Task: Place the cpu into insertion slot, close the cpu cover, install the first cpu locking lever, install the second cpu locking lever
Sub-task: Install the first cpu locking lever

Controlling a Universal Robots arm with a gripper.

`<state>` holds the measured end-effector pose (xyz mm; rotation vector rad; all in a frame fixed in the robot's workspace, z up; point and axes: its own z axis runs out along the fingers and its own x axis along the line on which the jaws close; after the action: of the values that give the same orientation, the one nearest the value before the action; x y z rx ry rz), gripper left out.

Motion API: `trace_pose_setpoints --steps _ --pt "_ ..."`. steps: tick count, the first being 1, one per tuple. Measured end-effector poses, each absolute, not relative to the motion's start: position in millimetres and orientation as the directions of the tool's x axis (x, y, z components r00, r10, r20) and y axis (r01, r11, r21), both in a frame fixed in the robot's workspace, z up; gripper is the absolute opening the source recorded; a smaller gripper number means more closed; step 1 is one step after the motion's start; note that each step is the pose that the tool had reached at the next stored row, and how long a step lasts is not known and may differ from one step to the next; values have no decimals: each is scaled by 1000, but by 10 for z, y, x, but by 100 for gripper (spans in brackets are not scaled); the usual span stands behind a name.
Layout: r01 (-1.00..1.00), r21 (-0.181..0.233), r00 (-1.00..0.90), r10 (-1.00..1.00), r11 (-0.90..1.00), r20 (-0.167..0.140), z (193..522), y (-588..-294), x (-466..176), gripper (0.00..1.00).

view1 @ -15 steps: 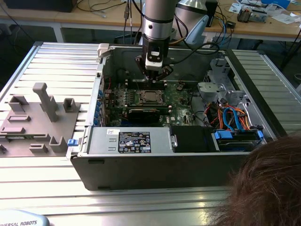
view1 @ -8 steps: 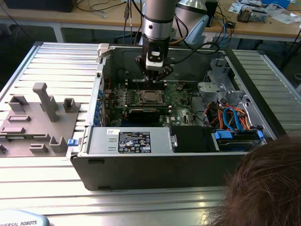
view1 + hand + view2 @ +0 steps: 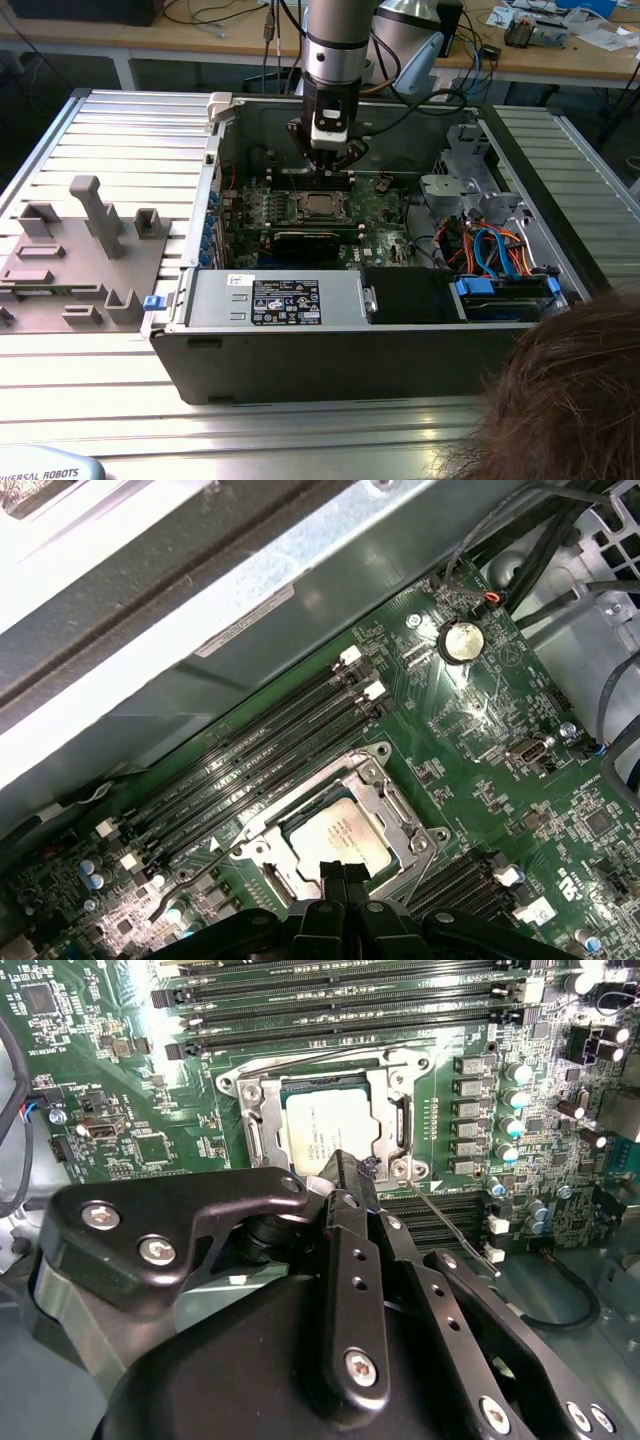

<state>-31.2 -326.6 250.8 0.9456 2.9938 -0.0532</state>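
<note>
- Cpu (image 3: 325,1125) lies flat in the insertion slot (image 3: 232,1085), metal top up, edges square to the slot; being square, it has no long axis.
- The cpu cover (image 3: 255,1125) lies down around it.
- Gripper (image 3: 334,872): jaws together, empty, tips at the cover's edge; you cannot judge contact.
- Second wrist view gives you a thin wire lever (image 3: 445,1220) slanting off the slot's corner; exterior view gives you the open case (image 3: 350,360).

Dark sticker (image 3: 286,301) and small white label (image 3: 239,281) on the grey power-supply box (image 3: 210,305), print illegible.
</note>
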Motion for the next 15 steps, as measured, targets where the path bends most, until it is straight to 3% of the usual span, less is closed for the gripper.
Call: trace_pose_setpoints --steps 15 --pt "555 -32 -832 555 831 -12 2508 -3266 -312 11"
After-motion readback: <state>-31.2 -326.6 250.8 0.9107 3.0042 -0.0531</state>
